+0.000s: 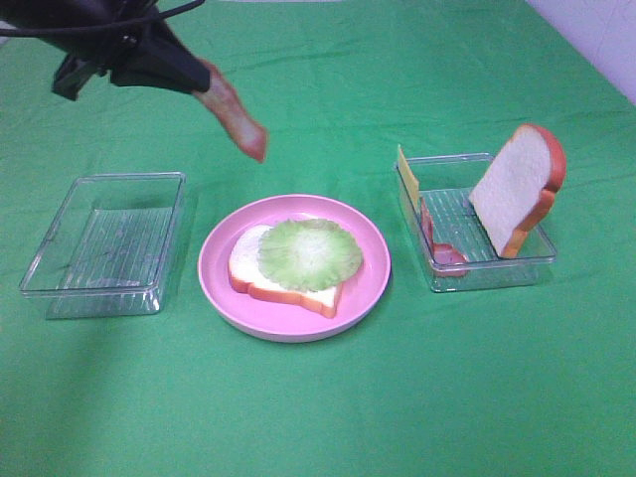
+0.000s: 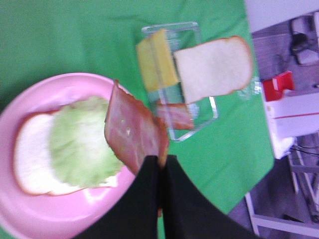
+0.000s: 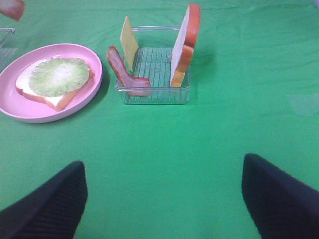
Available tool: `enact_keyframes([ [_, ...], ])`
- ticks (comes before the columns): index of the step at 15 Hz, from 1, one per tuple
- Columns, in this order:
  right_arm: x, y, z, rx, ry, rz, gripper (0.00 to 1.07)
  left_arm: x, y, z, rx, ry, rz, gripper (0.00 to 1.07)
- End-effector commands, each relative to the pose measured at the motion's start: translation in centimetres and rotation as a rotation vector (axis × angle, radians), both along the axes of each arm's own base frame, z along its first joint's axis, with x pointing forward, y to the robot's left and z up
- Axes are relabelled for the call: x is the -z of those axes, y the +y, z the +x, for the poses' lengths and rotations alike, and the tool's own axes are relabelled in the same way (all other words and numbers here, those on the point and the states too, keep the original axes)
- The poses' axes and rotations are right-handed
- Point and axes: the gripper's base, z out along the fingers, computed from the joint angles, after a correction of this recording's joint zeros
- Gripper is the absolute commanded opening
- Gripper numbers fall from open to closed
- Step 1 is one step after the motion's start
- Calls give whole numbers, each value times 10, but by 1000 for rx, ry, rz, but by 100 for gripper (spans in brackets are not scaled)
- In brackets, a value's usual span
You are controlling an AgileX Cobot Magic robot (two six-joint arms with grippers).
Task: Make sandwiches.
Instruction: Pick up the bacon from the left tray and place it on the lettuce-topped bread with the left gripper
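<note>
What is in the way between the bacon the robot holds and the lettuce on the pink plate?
Nothing I can see. The left gripper holds the bacon strip up in the air, and only open space lies between it and the lettuce leaf.

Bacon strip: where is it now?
The bacon strip hangs from the left hand at upper left of the exterior high view, in the air, up-left of the plate.

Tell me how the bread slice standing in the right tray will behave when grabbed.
The bread slice probably stays stiff: it stands on edge in the tray without sagging. It likely tips easily if nudged, resting only on its narrow crust edge against the tray's end. It looks like a light toy, so a gentle grip should do.
</note>
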Motion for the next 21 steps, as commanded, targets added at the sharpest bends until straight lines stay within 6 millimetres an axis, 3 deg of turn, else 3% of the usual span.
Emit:
enact_keyframes([
  [1,1,0,-2,-4,-10,-11,80,8,-28,1,62,-12,-94,0],
  [2,1,0,-2,-4,-10,-11,80,38,-56,2,123,33,-114,0],
  [3,1,0,-2,-4,-10,-11,80,56,-66,4,136,62,-106,0],
  [4,1,0,-2,-4,-10,-11,80,66,-70,5,139,83,-101,0],
  [5,1,0,-2,-4,-10,-11,80,92,-77,8,141,137,-90,0],
  [8,1,0,-2,-4,-10,-11,80,126,-80,10,158,207,-49,0],
  [14,1,0,-2,-4,-10,-11,80,134,-57,19,77,178,164,0],
  [15,1,0,-2,-4,-10,-11,80,133,-55,20,44,192,183,7],
  [16,1,0,-2,-4,-10,-11,80,132,-54,21,38,203,204,21],
  [19,1,0,-2,-4,-10,-11,80,119,-53,18,61,208,220,72],
  [21,1,0,-2,-4,-10,-11,80,101,-49,16,77,147,246,82],
])
